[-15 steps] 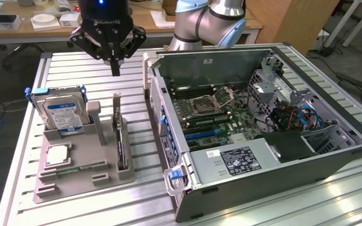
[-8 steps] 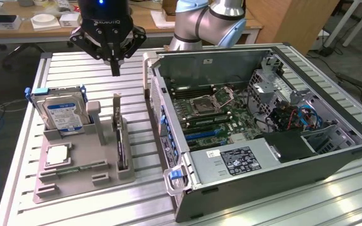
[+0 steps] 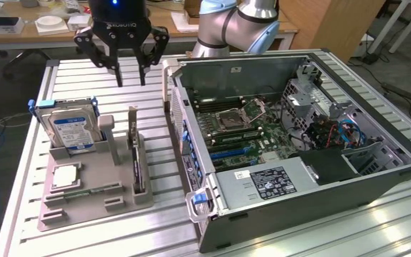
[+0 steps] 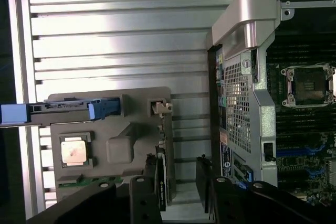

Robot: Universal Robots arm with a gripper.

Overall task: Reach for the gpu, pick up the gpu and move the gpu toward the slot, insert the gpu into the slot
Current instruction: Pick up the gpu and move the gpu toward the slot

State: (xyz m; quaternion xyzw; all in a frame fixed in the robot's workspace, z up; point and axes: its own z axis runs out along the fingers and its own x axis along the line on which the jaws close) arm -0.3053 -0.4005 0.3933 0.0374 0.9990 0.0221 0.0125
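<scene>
Gpu (image 3: 138, 165) stands upright in the grey holder (image 3: 84, 214), ungrasped. Pincer (image 3: 131, 80) hovers above, spread and empty: reach step. Grasping requires its fingers to straddle the card's top edge.

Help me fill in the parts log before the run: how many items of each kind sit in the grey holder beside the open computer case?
hard drive: 1
gpu: 1
processor chip: 1
memory stick: 1
Total: 4
</scene>
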